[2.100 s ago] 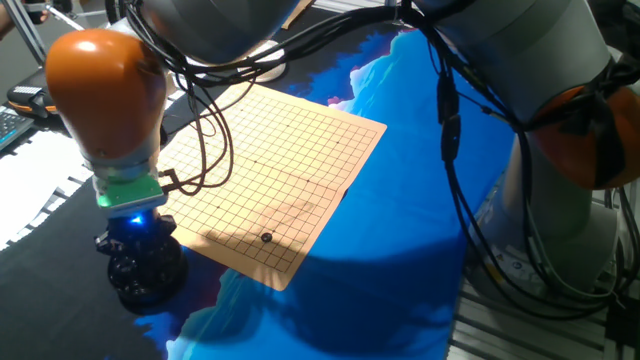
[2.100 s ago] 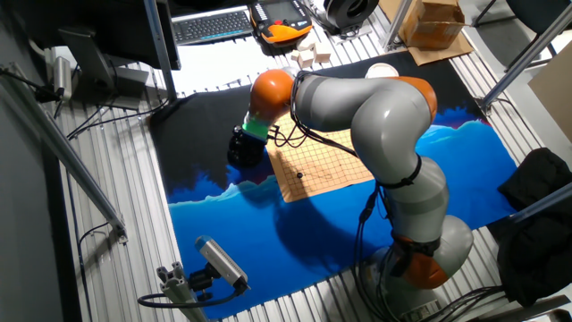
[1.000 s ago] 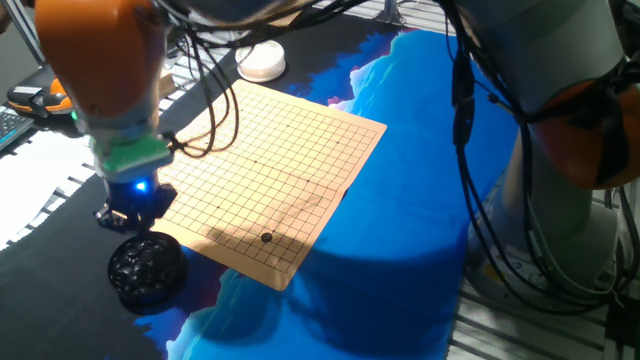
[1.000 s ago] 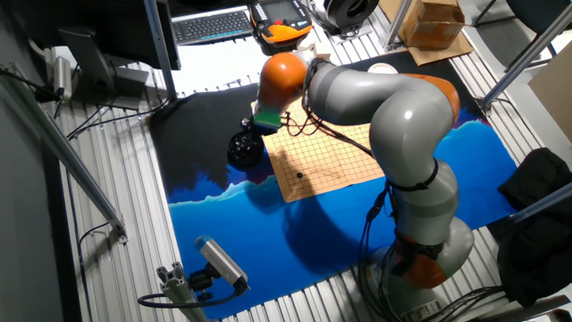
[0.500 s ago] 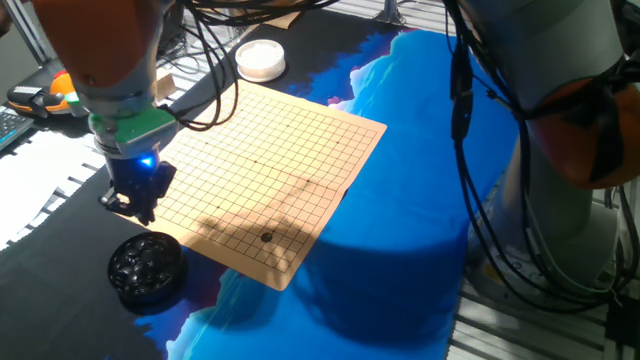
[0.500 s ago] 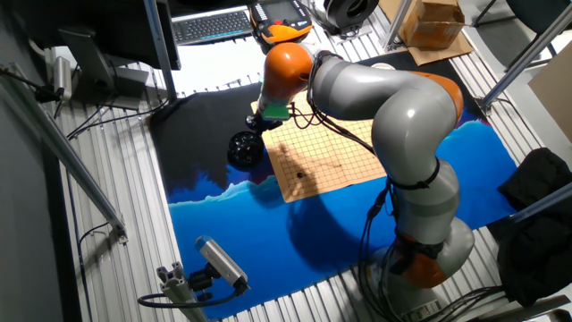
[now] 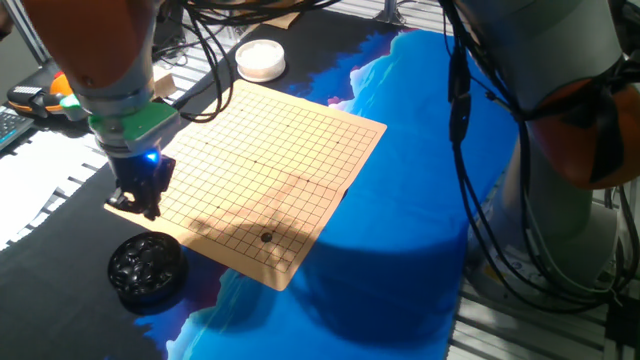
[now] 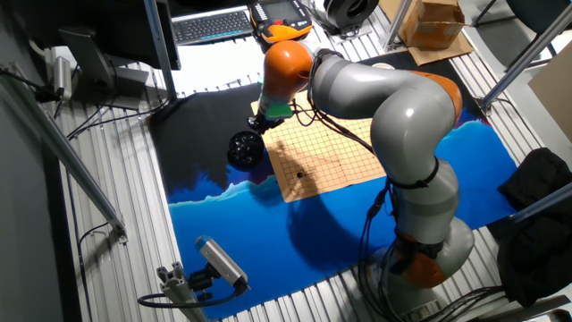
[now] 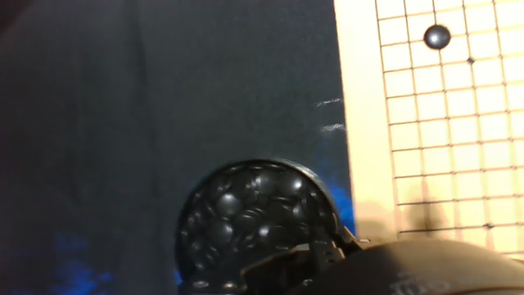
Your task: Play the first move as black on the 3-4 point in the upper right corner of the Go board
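Here the gripper (image 7: 140, 200) hangs over the board's (image 7: 290, 130) near left edge, well above the wood, with the bowl (image 7: 146, 267) of black stones on the dark cloth below it. I cannot tell whether its fingers are apart or closed, nor whether they carry anything: in both fixed views they are a small dark shape, and the hand view shows only the housing at the bottom edge.

One black stone (image 7: 266, 237) lies on the board near the corner closest to the blue cloth (image 7: 400, 250). In the hand view the stone (image 9: 437, 36) sits on a crossing near the top right, a few lines in from the board edge (image 9: 356, 123), with the bowl (image 9: 255, 221) beside the board on the cloth.

A white dish (image 7: 260, 59) stands beyond the far corner of the board.
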Available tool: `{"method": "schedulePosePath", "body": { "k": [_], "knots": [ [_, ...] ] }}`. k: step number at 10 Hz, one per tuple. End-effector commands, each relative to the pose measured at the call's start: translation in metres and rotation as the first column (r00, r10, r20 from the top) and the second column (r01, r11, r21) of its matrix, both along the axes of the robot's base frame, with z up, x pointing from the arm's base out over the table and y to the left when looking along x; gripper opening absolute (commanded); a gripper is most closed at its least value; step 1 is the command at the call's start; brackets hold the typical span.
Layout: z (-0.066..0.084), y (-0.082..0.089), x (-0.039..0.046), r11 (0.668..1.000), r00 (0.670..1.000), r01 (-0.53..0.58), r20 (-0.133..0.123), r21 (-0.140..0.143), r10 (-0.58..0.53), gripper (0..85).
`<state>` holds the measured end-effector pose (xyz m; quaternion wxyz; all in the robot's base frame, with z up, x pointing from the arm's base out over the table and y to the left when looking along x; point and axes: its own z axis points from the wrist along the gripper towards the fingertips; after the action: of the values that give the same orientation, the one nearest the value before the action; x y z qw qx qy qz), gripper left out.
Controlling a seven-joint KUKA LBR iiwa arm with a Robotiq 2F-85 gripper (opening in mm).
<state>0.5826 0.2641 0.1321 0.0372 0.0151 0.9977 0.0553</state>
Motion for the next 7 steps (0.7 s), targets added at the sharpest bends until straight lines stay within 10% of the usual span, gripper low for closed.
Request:
{"method": "schedulePosePath", "body": {
  "k": [1, 4, 7],
  "knots": [
    [0.0004, -0.0036, -0.0009, 1.000, 1.000, 0.000, 0.000, 0.009, 0.000, 0.0],
    [0.0009, -0.0085, -0.0019, 0.993, 0.995, 0.085, -0.052, 0.077, -0.081, 0.0],
    [0.0009, -0.0085, -0.0019, 0.986, 0.987, 0.149, -0.079, 0.081, -0.142, 0.0]
  ]
}}
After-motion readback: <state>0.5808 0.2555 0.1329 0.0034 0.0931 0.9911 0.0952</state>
